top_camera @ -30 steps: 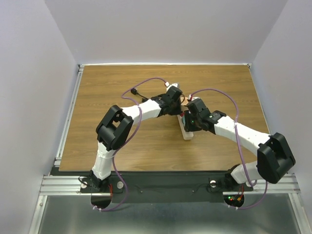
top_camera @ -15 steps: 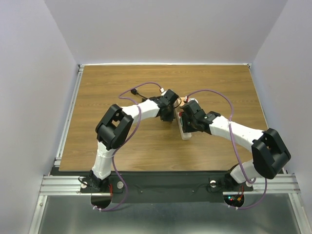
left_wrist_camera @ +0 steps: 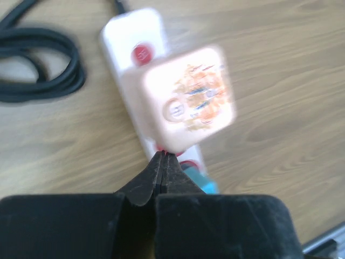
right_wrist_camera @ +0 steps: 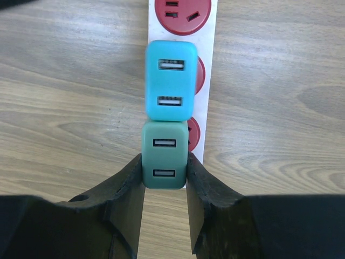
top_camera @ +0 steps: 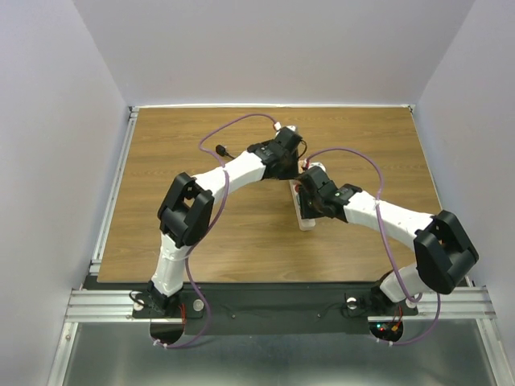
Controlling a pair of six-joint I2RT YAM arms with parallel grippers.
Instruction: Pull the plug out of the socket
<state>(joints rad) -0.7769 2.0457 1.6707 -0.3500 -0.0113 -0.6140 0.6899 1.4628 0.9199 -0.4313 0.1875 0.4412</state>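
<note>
The socket (right_wrist_camera: 207, 38) is a long beige strip with red outlets, lying on the wooden table (top_camera: 201, 233). A blue plug (right_wrist_camera: 171, 81) and a green plug (right_wrist_camera: 164, 156) sit in it side by side. My right gripper (right_wrist_camera: 164, 162) is shut on the green plug, one finger pressed on each side. In the left wrist view a white square plug (left_wrist_camera: 188, 100) with a printed face shows blurred over the socket (left_wrist_camera: 128, 81). My left gripper (left_wrist_camera: 163, 156) is shut, its tips at that plug's near edge. Whether the white plug is seated I cannot tell.
A coiled black cord (left_wrist_camera: 48, 70) lies on the table beside the socket's far end. Both arms meet over the socket (top_camera: 306, 219) near the table's middle. Grey walls enclose the table, and a metal rail (top_camera: 113, 185) runs along its left edge.
The left arm's wrist has risen a little. The right arm shifted left over the socket a second ago and has held still since.
</note>
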